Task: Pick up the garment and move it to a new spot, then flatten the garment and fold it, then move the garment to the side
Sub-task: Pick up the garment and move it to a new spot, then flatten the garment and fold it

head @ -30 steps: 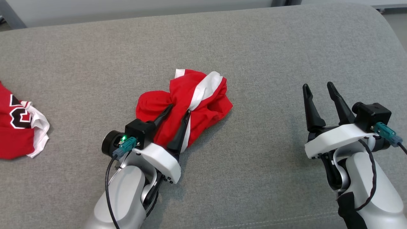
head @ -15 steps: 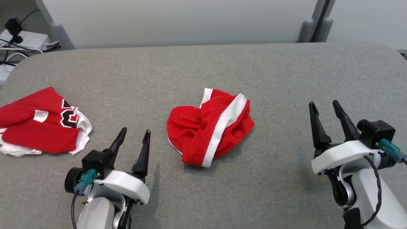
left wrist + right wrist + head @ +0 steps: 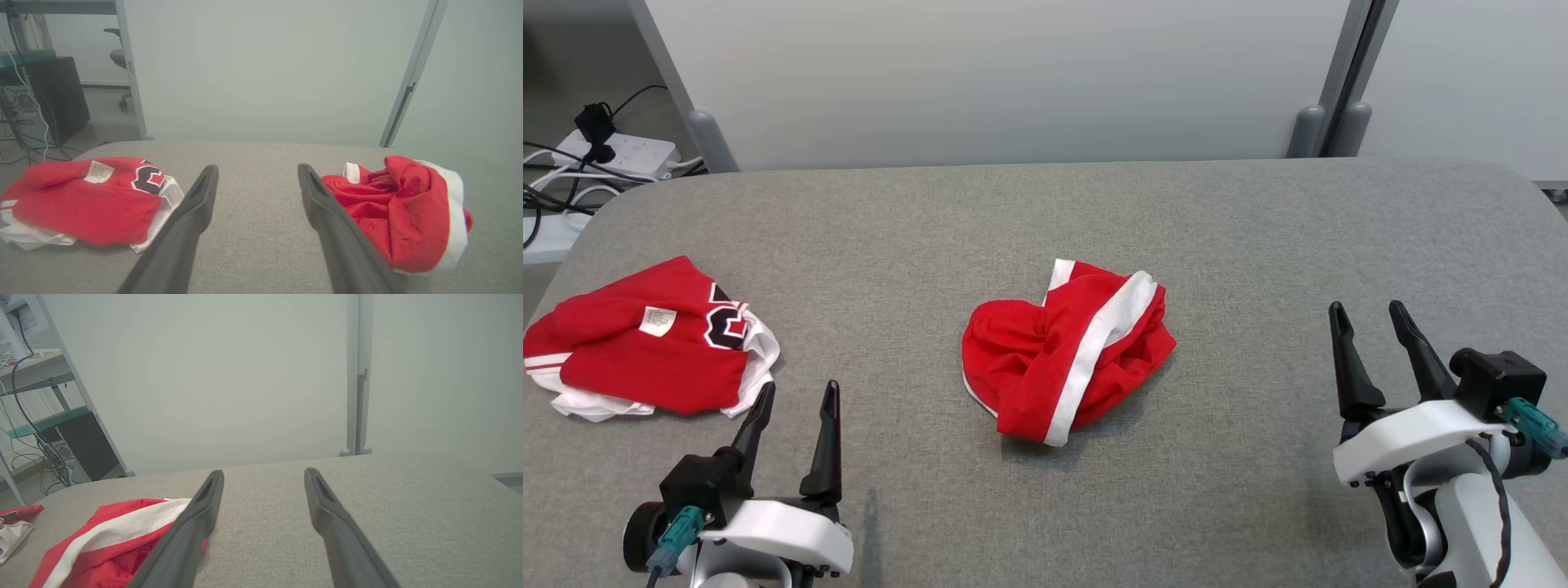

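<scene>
Flattening the crumpled red garment [image 3: 1066,355], which lies in the middle of the counter [image 3: 1045,212] between the released, empty left end effector [image 3: 798,387] and right end effector [image 3: 1365,308], probably goes best if each pinches an opposite edge and both draw apart low and evenly.

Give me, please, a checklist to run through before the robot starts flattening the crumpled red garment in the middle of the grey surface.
1. Left gripper open and empty: ok.
2. Right gripper open and empty: ok.
3. Red garment free of both grippers: ok, it lies between them, untouched.
4. Garment flat: not ok, it is bunched in a heap.
5. Numbered jersey apart from the garment: ok, bare grey surface lies between them.
6. Corners or hems to grasp found: cannot tell, the folds hide them.
</scene>
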Robot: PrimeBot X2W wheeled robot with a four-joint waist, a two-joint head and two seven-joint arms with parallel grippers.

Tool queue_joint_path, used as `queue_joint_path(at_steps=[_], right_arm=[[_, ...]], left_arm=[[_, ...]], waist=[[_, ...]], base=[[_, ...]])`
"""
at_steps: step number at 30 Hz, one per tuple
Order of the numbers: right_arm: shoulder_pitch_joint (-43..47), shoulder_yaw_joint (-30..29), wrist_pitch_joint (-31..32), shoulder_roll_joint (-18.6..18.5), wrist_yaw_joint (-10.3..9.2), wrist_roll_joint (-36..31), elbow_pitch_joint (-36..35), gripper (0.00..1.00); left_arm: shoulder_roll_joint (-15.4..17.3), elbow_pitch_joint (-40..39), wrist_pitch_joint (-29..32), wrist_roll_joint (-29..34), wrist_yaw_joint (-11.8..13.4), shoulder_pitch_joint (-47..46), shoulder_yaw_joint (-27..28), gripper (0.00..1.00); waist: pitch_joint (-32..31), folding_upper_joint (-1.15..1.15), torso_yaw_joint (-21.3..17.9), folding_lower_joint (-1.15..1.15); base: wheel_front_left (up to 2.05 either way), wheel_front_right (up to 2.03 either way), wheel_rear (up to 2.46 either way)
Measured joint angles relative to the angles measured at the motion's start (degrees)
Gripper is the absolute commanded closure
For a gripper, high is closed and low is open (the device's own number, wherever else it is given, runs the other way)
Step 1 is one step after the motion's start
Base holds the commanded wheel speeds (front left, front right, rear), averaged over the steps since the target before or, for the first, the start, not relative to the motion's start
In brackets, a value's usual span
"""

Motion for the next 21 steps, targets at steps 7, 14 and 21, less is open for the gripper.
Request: queue_joint_path(at_steps=[7, 14, 21], right_arm=[[1.8, -0.2, 0.0, -0.1, 0.00, -0.8, -1.3, 0.00], [2.2, 1.2, 0.0, -0.5, 0.00, -0.9, -1.1, 0.00], [-1.6, 11.6, 0.0, -0.9, 0.00, -0.3, 2.2, 0.00]], left_arm=[[-0.2, -1.7, 0.0, 0.7, -0.2, 1.2, 1.8, 0.00], [-0.2, -2.6, 0.0, 0.6, -0.5, 1.9, 1.1, 0.00], [-0.2, -3.6, 0.0, -0.8, -0.5, 1.9, -5.0, 0.00]], waist=[[-0.4, 0.00, -1.0, 0.00], [0.4, 0.00, -0.6, 0.00], [2.3, 0.00, 2.6, 0.00]], base=[[0.00, 0.00, 0.00], [0.00, 0.00, 0.00], [0.00, 0.00, 0.00]])
